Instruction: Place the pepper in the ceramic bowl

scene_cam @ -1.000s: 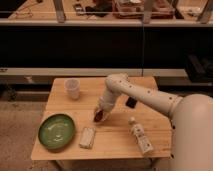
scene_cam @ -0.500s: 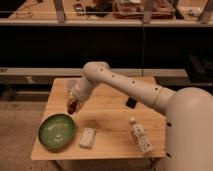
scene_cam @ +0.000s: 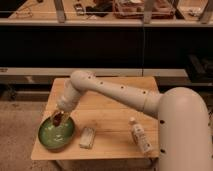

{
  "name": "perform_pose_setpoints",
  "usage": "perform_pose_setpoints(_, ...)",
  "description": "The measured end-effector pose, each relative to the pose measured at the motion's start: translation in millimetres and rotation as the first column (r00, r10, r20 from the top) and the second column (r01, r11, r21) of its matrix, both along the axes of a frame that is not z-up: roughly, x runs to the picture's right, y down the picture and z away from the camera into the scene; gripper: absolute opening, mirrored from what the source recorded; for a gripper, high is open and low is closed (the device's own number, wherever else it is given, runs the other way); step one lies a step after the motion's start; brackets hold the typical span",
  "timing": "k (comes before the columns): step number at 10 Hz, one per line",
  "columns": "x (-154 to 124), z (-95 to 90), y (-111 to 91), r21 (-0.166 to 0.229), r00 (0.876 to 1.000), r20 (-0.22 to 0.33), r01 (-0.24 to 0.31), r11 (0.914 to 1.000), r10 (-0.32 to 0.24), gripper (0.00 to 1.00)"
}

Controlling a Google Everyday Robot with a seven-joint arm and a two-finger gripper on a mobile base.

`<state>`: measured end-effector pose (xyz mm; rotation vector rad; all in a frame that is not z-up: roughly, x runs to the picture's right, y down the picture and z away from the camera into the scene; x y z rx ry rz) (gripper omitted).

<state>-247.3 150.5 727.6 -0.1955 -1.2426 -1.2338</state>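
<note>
The green ceramic bowl (scene_cam: pixel 51 138) sits at the front left of the wooden table (scene_cam: pixel 112 117). My gripper (scene_cam: pixel 58 119) hangs at the end of the white arm, just over the bowl's far rim. It is shut on the small dark red-brown pepper (scene_cam: pixel 58 118), which is held a little above the inside of the bowl.
A pale rectangular block (scene_cam: pixel 87 138) lies just right of the bowl. A small bottle (scene_cam: pixel 140 138) lies on its side at the front right. My arm crosses the table's middle and left. Dark shelving stands behind the table.
The gripper has carried the pepper from the table's middle leftward and forward, and now holds it over the bowl. The white cup at the back left is now hidden behind the arm.
</note>
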Motion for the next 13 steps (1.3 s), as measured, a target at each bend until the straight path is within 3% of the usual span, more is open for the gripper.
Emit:
perform_pose_setpoints(2, -3, 19.1, 23, 0.044, 0.999, 0.0, 0.047, 0.9979, -0.047, 0.05)
perform_pose_setpoints(6, -20, 30.3, 40, 0.108, 0.996, 0.022, 0.082, 0.9907, -0.085, 0.44)
perform_pose_setpoints(9, -25, 28.8, 51, 0.108, 0.994, 0.035, 0.101, 0.9891, -0.105, 0.75)
perform_pose_setpoints(10, -25, 29.0, 54, 0.106, 0.993, 0.037, 0.105, 0.9887, -0.11, 0.8)
perform_pose_setpoints(13, -23, 31.5, 45, 0.108, 0.995, 0.028, 0.094, 0.9897, -0.098, 0.8)
